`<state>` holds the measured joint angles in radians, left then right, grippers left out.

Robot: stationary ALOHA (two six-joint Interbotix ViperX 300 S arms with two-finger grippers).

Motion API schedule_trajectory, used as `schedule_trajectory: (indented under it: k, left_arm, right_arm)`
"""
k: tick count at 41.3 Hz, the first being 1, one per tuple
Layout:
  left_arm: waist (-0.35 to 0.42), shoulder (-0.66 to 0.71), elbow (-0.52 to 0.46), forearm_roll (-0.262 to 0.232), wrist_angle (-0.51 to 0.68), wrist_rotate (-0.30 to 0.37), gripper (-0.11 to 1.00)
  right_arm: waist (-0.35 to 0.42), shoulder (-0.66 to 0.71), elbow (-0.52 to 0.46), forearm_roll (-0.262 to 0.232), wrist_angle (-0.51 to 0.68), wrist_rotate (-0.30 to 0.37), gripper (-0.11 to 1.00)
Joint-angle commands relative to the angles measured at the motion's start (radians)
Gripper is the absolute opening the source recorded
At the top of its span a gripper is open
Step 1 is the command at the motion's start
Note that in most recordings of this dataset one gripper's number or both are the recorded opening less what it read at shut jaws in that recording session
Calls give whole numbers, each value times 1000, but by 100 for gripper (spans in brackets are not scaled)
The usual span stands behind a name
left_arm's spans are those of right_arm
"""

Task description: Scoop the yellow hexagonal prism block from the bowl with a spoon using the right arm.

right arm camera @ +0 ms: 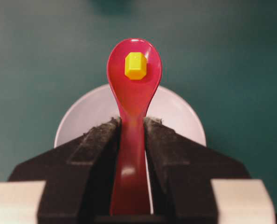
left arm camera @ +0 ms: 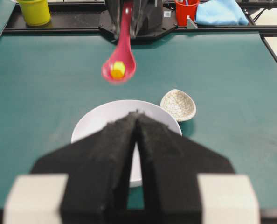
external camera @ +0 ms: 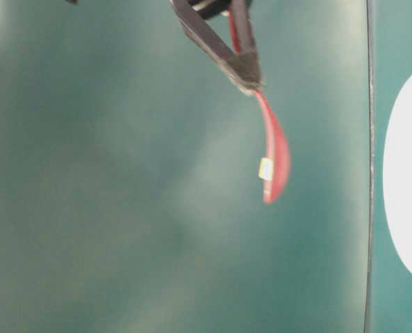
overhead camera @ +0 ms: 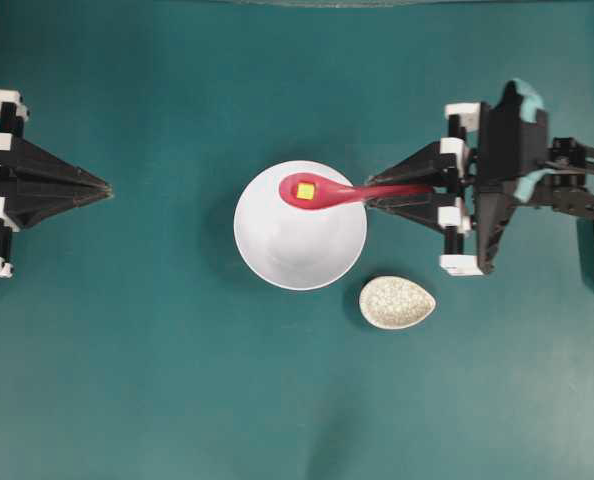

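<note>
The red spoon (overhead camera: pixel 327 192) is held by its handle in my right gripper (overhead camera: pixel 369 195), which is shut on it. The yellow hexagonal prism block (overhead camera: pixel 304 190) lies in the spoon's scoop, lifted above the white bowl (overhead camera: pixel 299 245). The right wrist view shows the block (right arm camera: pixel 135 66) in the scoop of the spoon (right arm camera: pixel 134 93), the right gripper (right arm camera: pixel 132 122) clamping the handle, and the bowl (right arm camera: pixel 176 114) below. From the left wrist view the spoon (left arm camera: pixel 121 51) hangs well over the bowl (left arm camera: pixel 99 119). My left gripper (overhead camera: pixel 107 187) rests shut at the far left, holding nothing.
A small speckled oval spoon rest (overhead camera: pixel 397 302) lies just right of and below the bowl. A yellow cup (left arm camera: pixel 34 11), a red cup (left arm camera: pixel 186 11) and a blue cloth (left arm camera: pixel 221 12) stand beyond the table's far edge.
</note>
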<state>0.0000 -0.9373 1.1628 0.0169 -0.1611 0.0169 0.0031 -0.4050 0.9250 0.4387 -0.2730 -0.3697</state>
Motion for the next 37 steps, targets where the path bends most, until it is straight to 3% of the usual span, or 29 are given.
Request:
schedule_trajectory:
  k: [1,37]
  left_arm:
    - [2,3,-18,3,-6,0,5]
    - [2,0,-18,3,-5,0,5]
  right_arm:
    - [6,-37,-2,-8,-25,-2,24]
    - [6,-41,-9,-9,-21,3,24]
